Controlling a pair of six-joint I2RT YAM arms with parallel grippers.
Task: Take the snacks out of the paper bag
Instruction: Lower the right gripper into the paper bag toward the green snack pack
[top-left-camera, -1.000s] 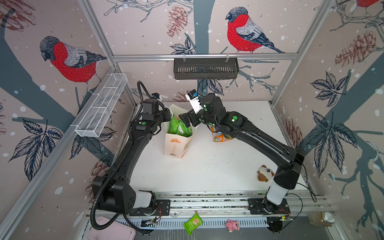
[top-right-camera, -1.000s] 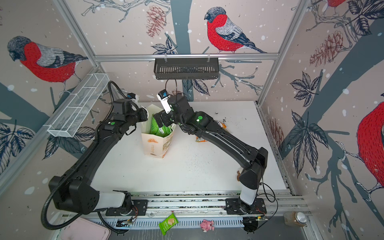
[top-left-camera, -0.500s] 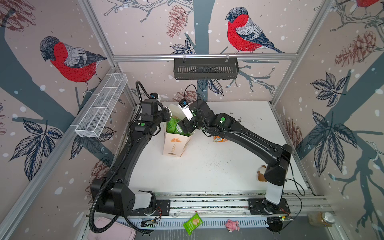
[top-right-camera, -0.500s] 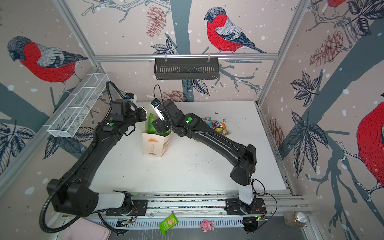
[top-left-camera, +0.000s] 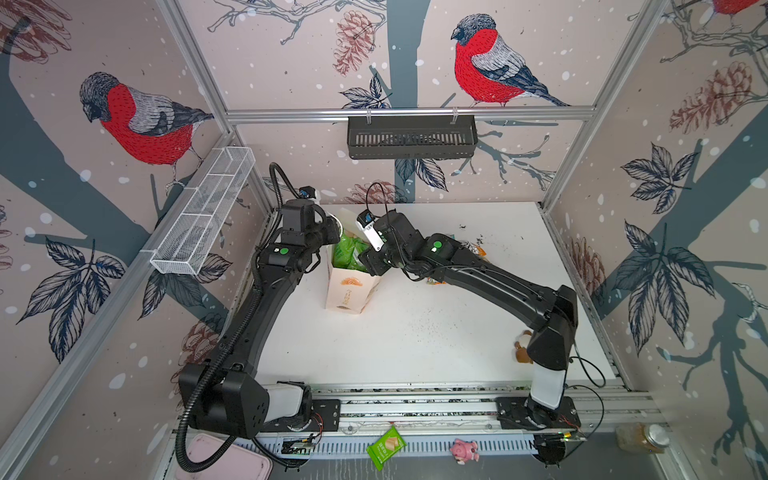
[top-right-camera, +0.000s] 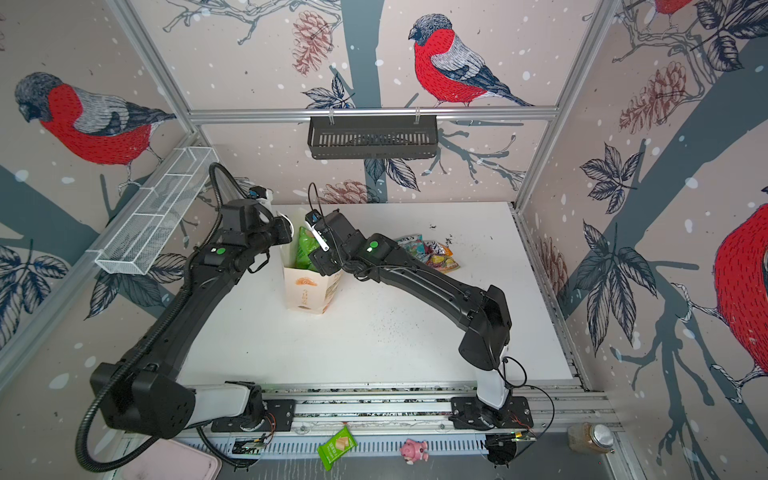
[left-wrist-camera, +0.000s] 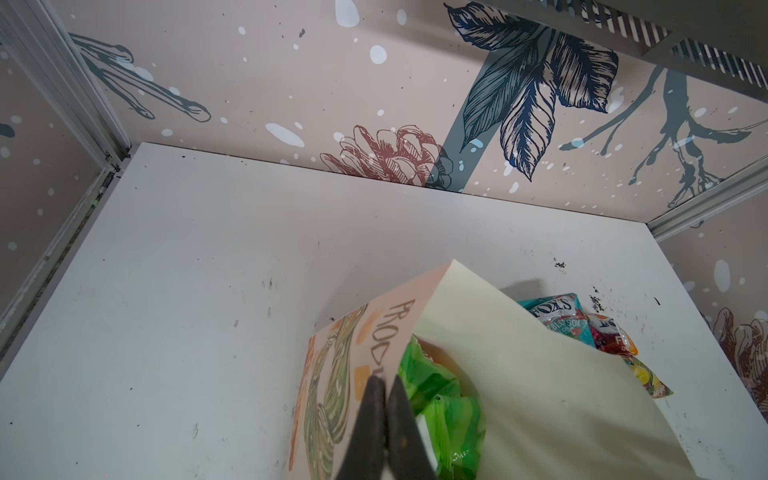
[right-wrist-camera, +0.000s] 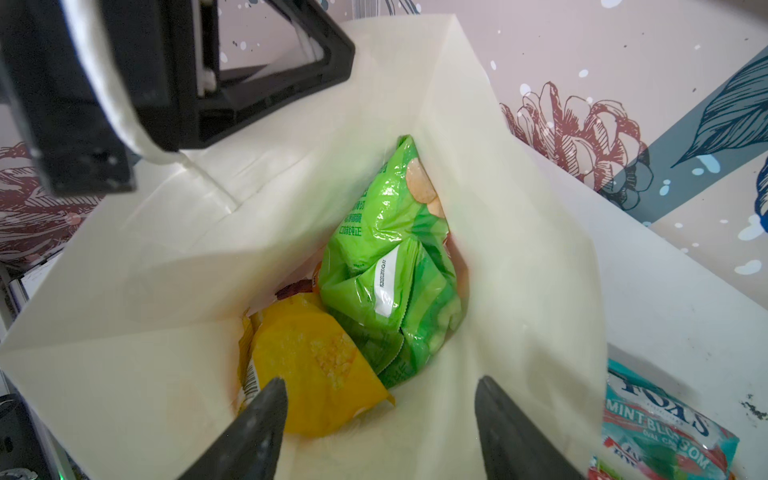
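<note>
The paper bag (top-left-camera: 351, 286) (top-right-camera: 309, 291) stands upright at the table's back left, cream with orange prints. My left gripper (left-wrist-camera: 384, 382) is shut on the bag's rim (left-wrist-camera: 374, 332) and holds the mouth apart. My right gripper (right-wrist-camera: 380, 386) is open, dipped into the bag's mouth, with nothing between its fingers. Under it, inside the bag, lie snacks: a yellow packet (right-wrist-camera: 316, 370) and bright green packets (right-wrist-camera: 386, 257). More snacks lie on the table to the right of the bag, among them a teal packet (right-wrist-camera: 656, 419) (left-wrist-camera: 557, 311) (top-right-camera: 411, 243).
A brown toy (top-left-camera: 521, 345) lies by the right arm's elbow. A green wafer packet (top-left-camera: 385, 448) and a pink pig toy (top-left-camera: 464, 450) lie in front of the rail. A black basket (top-left-camera: 411, 137) hangs on the back wall and a wire basket (top-left-camera: 203, 216) on the left wall.
My right gripper has gone down into the bag's mouth, its jaws narrowing somewhat. The left gripper has kept its hold on the rim.
</note>
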